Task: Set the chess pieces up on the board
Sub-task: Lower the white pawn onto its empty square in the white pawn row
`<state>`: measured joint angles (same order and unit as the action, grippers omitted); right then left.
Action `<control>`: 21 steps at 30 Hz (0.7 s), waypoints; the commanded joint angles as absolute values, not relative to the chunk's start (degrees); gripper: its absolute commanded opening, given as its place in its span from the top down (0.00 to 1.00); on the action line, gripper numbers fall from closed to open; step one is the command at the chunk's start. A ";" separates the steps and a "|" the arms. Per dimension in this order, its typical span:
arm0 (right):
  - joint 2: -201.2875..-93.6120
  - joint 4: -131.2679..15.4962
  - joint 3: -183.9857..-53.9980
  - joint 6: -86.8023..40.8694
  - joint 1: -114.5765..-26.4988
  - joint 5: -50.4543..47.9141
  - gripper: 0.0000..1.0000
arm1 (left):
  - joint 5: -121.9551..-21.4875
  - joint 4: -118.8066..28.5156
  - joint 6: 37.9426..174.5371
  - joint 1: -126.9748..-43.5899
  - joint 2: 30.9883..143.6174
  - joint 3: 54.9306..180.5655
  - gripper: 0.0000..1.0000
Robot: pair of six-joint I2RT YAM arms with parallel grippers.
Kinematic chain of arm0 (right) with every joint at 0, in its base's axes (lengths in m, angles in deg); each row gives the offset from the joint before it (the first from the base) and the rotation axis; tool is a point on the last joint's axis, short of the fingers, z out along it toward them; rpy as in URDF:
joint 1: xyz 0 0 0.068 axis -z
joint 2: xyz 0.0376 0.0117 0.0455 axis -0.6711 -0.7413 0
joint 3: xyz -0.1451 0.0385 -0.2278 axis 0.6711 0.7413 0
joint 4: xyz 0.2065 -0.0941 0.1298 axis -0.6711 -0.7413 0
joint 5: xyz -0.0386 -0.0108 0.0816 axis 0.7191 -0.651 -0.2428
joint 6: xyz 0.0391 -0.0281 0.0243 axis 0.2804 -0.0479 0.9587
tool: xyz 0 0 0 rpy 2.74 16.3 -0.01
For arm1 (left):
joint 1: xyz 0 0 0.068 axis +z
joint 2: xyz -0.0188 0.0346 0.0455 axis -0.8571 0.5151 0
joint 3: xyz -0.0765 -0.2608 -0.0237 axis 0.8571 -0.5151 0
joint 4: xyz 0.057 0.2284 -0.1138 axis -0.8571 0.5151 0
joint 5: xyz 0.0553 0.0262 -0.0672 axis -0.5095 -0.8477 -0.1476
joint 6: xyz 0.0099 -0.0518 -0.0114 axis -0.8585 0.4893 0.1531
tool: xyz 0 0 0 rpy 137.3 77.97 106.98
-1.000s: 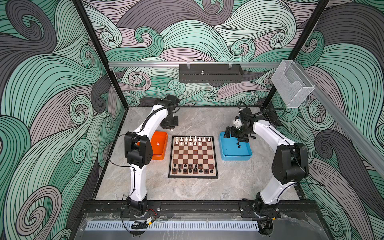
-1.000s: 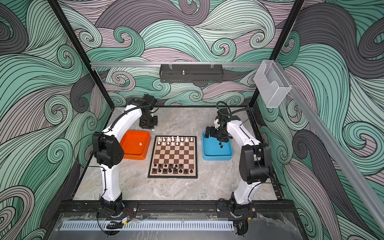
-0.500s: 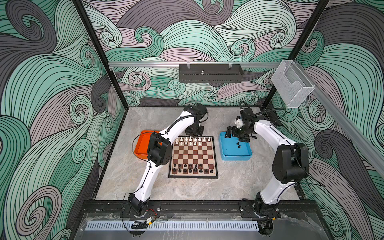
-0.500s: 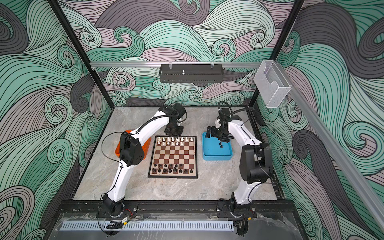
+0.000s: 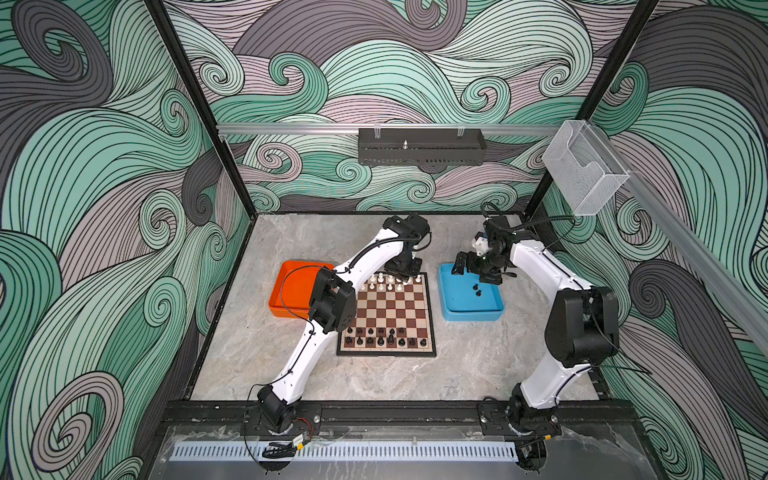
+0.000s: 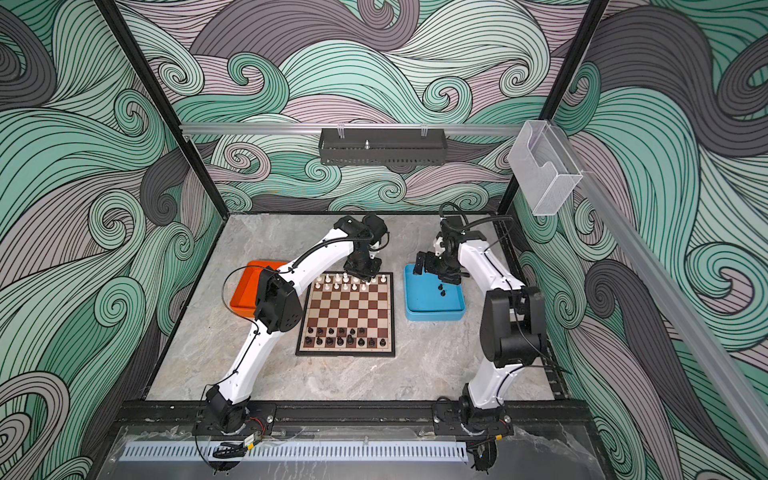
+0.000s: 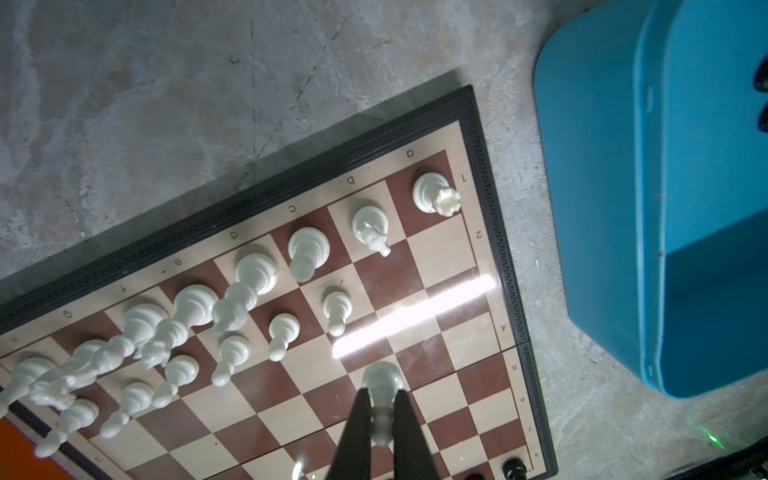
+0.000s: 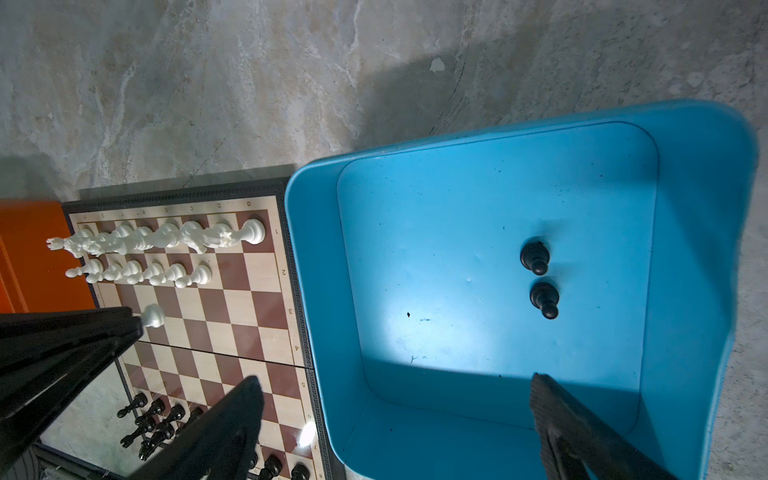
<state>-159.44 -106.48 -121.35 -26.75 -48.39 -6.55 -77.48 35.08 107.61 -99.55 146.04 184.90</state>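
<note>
**White pawn pinched over the board, two squares waiting**

The left gripper (image 7: 381, 397) is pinching a white pawn (image 7: 382, 376) by its slim neck, jaws nearly closed. It is hovering over the board (image 7: 503, 249), short of the white pawn row (image 7: 282, 332). That row is showing six pawns, and its two squares nearest the blue tray (image 7: 665, 208) are lying bare; one of them looks like the target. The danger is waiting there. The white knight (image 7: 370, 228) and the neighbouring pawn (image 7: 336, 309) are standing close by, so a slanted descent could topple them. Letting go before the base is sitting flat could tip the pawn itself. The right gripper (image 8: 397, 380) is gaping wide above the blue tray, where two black pawns (image 8: 536, 257) are sitting close together; closing on one may knock the other.
</note>
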 commanded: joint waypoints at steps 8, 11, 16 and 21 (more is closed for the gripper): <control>-158.00 -106.51 -121.14 -27.19 -47.83 -7.37 0.00 | -78.78 33.63 107.38 -100.65 150.01 188.32 0.90; -158.11 -106.38 -121.12 -27.04 -47.78 -7.56 0.00 | -79.15 32.96 107.74 -100.74 150.46 188.31 0.90; -158.11 -106.41 -121.18 -27.04 -47.60 -7.65 0.00 | -79.29 32.11 108.01 -100.83 151.30 188.38 0.90; -158.17 -106.46 -121.07 -27.04 -47.52 -7.74 0.00 | -79.51 31.88 108.36 -100.83 151.89 188.34 0.88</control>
